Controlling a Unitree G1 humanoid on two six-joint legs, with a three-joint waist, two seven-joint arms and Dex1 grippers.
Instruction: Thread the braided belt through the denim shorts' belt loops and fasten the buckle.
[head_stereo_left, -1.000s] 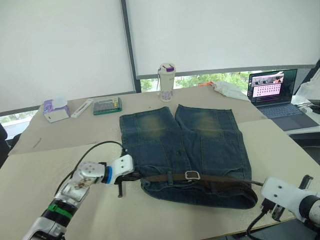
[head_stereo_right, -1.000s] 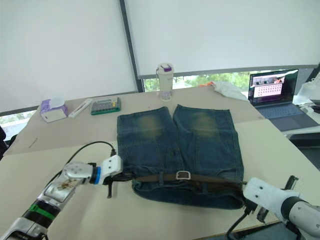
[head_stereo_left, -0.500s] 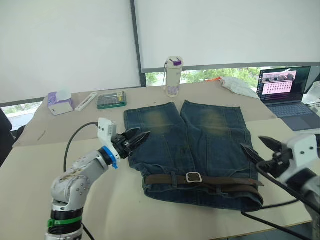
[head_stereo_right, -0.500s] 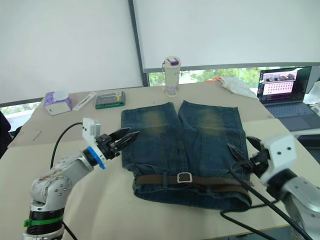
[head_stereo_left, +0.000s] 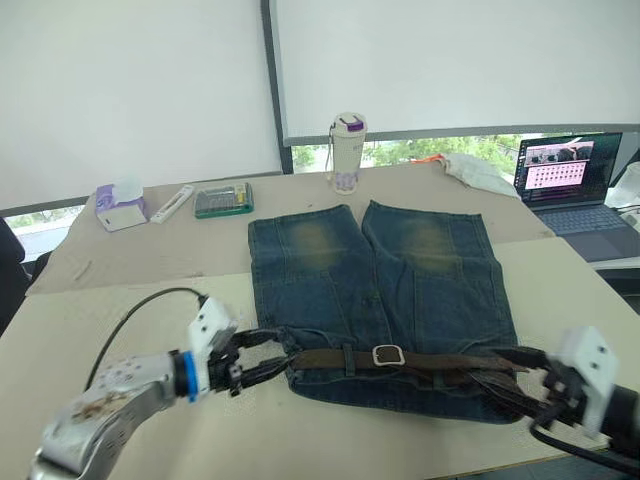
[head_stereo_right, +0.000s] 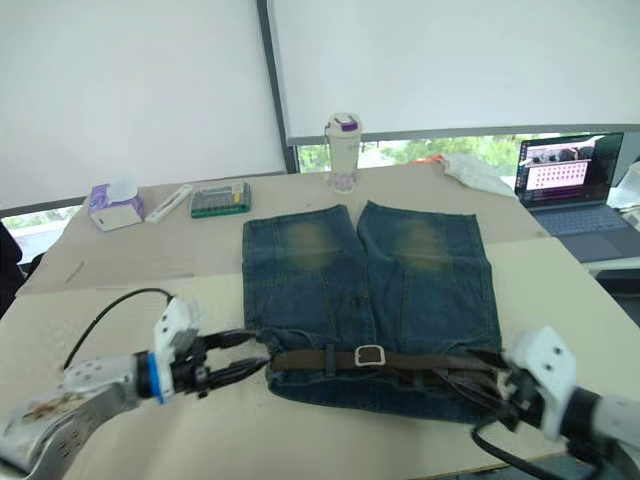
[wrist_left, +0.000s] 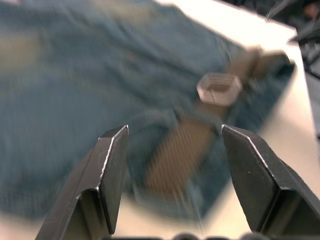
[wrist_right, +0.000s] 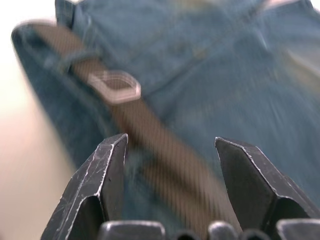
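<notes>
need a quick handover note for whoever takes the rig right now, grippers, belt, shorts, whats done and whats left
Left gripper: open, empty, at the waistband's left end.
Right gripper: open, empty, at the waistband's right end.
Denim shorts lie flat on the table, waistband towards the robot.
Braided belt runs along the waistband under the belt loops, buckle near the middle.
Done: belt appears threaded.
Left: confirm the buckle is fastened; the pictures don't settle it.

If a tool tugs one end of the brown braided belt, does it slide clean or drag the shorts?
The dark brown braided belt looks floppy and would probably sag when lifted. It runs under a denim belt loop on the dark blue denim shorts, so a tug likely bunches them. The silver metal buckle may snag there.
</notes>
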